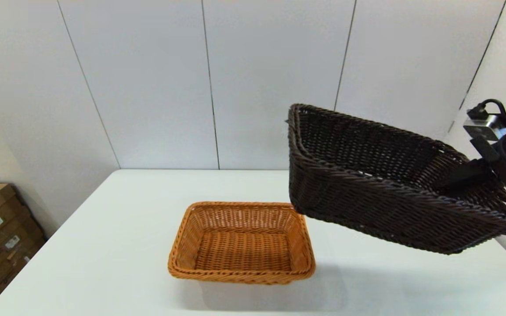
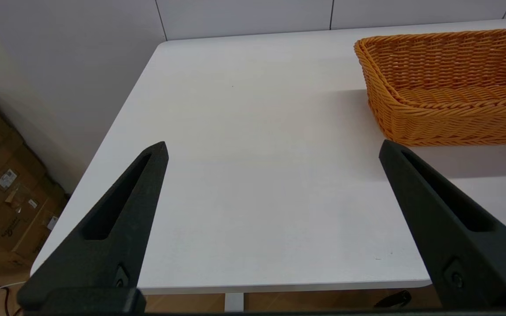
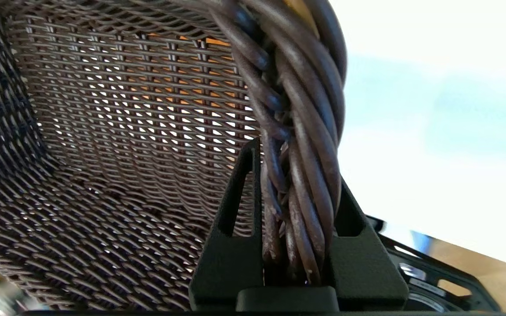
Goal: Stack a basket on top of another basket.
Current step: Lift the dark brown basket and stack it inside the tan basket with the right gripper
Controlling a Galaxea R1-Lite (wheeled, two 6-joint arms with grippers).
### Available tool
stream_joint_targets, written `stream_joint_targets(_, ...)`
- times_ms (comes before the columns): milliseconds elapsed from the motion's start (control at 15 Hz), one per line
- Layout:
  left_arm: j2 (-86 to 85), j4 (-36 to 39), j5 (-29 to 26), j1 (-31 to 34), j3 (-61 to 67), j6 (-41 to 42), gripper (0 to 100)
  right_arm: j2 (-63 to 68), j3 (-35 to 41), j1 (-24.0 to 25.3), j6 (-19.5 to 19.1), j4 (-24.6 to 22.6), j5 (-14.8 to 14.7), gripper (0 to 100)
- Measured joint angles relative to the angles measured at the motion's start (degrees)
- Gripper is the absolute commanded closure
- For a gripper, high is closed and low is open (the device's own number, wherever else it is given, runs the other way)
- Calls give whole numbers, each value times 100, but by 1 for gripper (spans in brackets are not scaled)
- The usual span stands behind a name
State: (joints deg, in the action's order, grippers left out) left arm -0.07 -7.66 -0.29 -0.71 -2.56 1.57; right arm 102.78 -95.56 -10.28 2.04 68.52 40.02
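Right hand [image 3: 294,206] was clamped tight on the dark basket's [image 1: 389,184] braided rim, holding it tilted in the air, up and to the right of the tan basket [image 1: 242,241] sitting on the worktop [image 1: 103,245]. So lift's done imo, carry over + set-down still left. Right wrist cam showed the pinch; head cam did too. Left hand [image 2: 272,153] was wide open, empty, parked near the worktop's left edge.
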Motion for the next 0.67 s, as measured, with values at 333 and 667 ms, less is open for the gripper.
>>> stream_joint_targets(333, 0, 0, 0, 0, 2, -1, 0, 66, -13, 1356, -2, -9, -279, 100)
stream_joint_targets(667, 0, 2, 5, 0, 0, 0, 0, 739, -568, 2228, 424, -50, -402, 100)
